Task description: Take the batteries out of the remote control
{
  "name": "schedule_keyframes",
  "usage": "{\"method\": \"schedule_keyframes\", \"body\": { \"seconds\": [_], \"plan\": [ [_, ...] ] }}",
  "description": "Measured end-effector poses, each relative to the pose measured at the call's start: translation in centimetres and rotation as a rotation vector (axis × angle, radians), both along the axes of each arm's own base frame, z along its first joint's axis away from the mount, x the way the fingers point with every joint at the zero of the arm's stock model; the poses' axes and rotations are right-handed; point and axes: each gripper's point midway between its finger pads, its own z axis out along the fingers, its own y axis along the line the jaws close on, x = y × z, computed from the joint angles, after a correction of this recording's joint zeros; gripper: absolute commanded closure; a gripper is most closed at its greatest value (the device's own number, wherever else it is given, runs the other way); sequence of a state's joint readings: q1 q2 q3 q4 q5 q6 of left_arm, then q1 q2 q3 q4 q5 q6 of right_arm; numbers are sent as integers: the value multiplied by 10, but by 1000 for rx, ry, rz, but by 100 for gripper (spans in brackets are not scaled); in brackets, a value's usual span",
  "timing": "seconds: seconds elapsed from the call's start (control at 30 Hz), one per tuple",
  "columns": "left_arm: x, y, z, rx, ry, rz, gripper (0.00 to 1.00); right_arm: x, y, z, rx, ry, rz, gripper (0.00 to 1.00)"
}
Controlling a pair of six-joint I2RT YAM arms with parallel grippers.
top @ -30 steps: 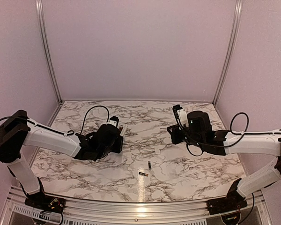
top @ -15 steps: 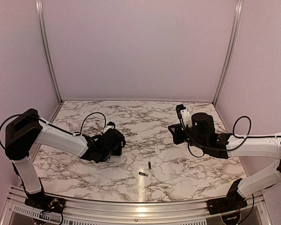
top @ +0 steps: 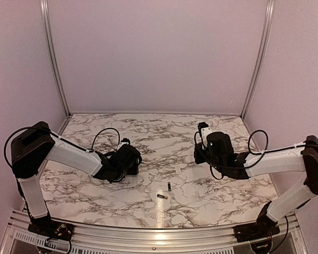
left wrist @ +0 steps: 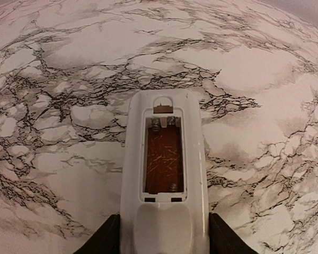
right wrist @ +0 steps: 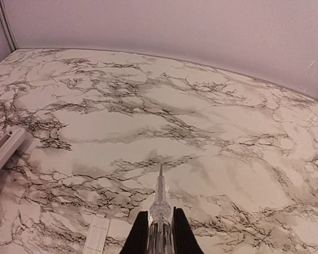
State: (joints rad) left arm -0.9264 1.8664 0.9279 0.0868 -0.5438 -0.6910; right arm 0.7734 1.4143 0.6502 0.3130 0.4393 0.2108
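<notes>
Altogether two batteries (top: 169, 186), one remote control (left wrist: 165, 180).

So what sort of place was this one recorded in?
Most likely a lab robot test cell, not a home: a marble-patterned tabletop enclosed by plain pale walls on aluminium posts, with a left arm and a right arm bolted at its near edge.

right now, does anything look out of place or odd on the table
Nothing spilled or broken. The remote has its back open, its bay empty; two batteries lie loose on the table, the small white cover apart from them.
</notes>
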Motion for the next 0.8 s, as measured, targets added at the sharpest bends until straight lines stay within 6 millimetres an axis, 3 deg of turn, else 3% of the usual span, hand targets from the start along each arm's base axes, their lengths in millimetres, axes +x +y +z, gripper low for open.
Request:
{"method": "schedule_keyframes", "body": {
  "seconds": [0.3, 0.6, 0.8],
  "plan": [
    [-1, 0, -4, -11, -6, -24, 12, 20, -22, -25, -114, 12, -119, 100],
    [0, -3, 1, -17, -19, -45, 8, 36, -35, -28, -133, -15, -158, 100],
    [1, -6, 27, -54, -81, -89, 7, 41, -34, -38, -141, -17, -157, 100]
  ]
}}
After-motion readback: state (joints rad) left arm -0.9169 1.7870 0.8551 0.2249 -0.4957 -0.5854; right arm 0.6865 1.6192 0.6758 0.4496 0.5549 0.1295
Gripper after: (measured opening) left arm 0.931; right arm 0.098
